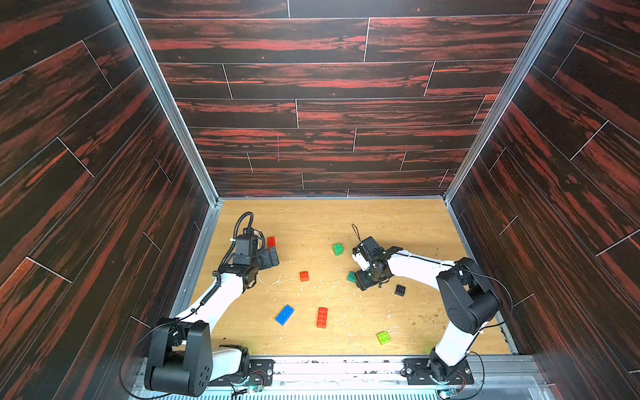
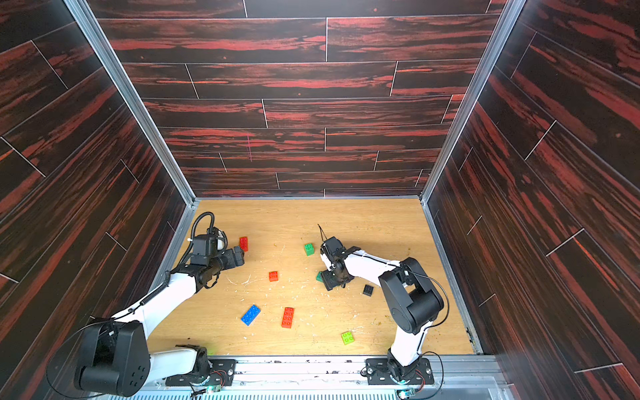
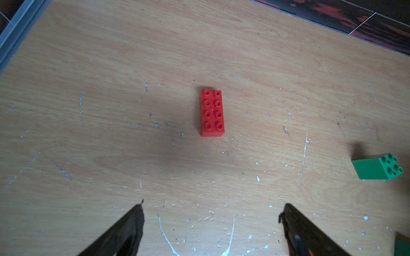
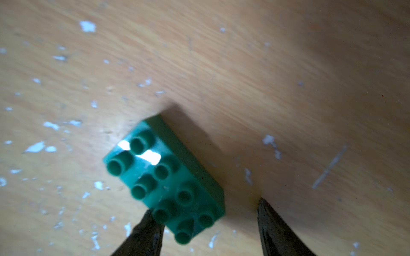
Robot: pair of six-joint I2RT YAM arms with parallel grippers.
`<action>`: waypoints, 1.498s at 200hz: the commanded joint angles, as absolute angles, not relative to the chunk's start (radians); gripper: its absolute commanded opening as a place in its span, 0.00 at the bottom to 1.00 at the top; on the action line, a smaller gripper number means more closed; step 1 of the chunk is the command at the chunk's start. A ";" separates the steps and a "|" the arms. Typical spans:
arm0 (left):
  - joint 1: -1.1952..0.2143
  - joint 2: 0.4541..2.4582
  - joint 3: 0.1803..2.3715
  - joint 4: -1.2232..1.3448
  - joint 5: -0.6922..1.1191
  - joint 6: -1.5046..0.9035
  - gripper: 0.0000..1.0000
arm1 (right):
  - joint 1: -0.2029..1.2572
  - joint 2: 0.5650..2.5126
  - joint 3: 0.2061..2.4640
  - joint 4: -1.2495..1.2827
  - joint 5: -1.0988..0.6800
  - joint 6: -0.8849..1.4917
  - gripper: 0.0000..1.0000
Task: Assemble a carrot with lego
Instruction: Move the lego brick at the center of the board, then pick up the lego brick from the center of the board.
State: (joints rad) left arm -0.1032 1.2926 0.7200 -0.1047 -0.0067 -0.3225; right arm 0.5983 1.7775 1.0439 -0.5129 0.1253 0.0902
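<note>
No text, number, brand or sign can be read in any view. The studs on the red brick (image 3: 212, 113) show no legible mark, and those on the teal brick (image 4: 164, 177) are blurred. The circuit board (image 1: 254, 388) at the left arm's base is too small to read.

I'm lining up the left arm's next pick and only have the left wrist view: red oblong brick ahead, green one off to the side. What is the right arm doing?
Observer: The right gripper is low over a teal brick lying studs-up.
Operator: Clamped on it?
Observer: No; the fingers stand apart, with a gap beside the brick.
Operator: More red bricks?
Observer: Two, a small red brick in the middle and a long red brick beside the blue brick.
</note>
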 commanded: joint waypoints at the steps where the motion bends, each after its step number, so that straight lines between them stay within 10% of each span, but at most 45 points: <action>1: -0.106 1.274 0.713 -0.106 -0.003 -0.333 0.98 | 0.569 1.796 1.008 -0.618 0.178 0.093 0.69; 180: -0.204 1.321 0.758 -0.153 0.038 -0.342 0.98 | 0.252 1.538 0.971 -0.749 -0.005 0.690 0.69; 299: -0.215 1.348 0.765 -0.144 0.043 -0.344 0.98 | 0.244 1.588 0.891 -0.705 0.101 0.679 0.63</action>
State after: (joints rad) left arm -0.2100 1.3411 0.7429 -0.1390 0.0387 -0.3305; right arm 0.2459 1.5581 0.9073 -0.7055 0.0624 0.7017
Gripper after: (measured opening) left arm 0.979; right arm 0.630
